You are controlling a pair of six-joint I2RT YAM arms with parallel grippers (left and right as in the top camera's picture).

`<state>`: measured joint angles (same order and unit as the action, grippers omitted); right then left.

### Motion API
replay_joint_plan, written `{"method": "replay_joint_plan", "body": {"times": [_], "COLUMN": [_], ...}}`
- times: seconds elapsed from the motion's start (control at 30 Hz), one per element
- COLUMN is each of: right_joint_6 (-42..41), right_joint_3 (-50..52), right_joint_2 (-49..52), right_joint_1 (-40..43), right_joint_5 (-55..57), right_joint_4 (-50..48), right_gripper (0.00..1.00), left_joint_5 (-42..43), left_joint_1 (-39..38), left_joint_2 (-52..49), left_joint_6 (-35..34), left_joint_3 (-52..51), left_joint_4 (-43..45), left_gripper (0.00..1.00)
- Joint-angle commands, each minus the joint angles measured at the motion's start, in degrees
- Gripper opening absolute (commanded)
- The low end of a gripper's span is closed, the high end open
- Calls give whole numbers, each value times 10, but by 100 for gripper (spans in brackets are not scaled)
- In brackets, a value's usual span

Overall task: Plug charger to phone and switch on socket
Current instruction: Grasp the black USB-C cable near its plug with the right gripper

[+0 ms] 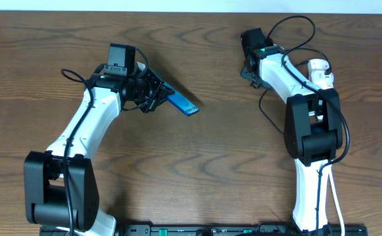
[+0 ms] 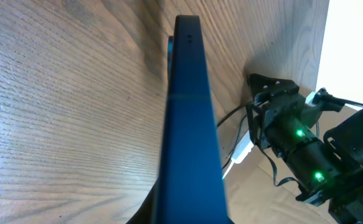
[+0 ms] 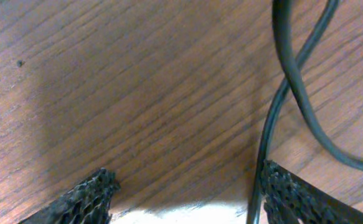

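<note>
My left gripper is shut on the phone, a slim blue-screened slab held tilted above the table. In the left wrist view the phone runs edge-on up the middle, its end with small holes at the top. My right gripper is open low over the table at the far right. In the right wrist view its fingers are wide apart, and the thin black charger cable runs just inside the right finger. Only a white rounded end of the socket shows beside the right arm.
A thicker black cable loops across the wood above the right finger. A thin black cable curves left of the right arm. The right arm with green lights and a white lead show in the left wrist view.
</note>
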<state>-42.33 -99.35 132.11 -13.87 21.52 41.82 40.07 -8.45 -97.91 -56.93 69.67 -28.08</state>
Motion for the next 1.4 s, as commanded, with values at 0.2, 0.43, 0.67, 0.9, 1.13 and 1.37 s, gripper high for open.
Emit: {"method": "replay_joint_plan", "body": {"times": [0.2, 0.43, 0.67, 0.9, 1.13, 1.37], "right_joint_6": [-13, -13, 125, 430, 497, 386], "right_joint_3": [62, 166, 184, 184, 184, 129], "right_joint_2": [52, 52, 52, 52, 52, 51], "right_joint_1": [26, 16, 12, -50, -125, -124], "right_joint_5": [3, -69, -115, -281, -319, -219], "right_joint_4": [56, -45, -149, -72, 165, 187], "right_gripper": [79, 59, 11, 1, 14, 68], "left_joint_5": [-3, -3, -3, -3, -3, -2], "left_joint_1": [1, 1, -1, -1, -1, 14], "left_joint_2": [12, 12, 12, 12, 12, 12], "left_joint_6": [-4, -4, -4, -4, -3, 53], "left_joint_3": [-1, -1, -1, -1, -1, -1], "left_joint_4": [3, 2, 2, 2, 2, -16], "left_gripper": [7, 7, 8, 8, 7, 8]}}
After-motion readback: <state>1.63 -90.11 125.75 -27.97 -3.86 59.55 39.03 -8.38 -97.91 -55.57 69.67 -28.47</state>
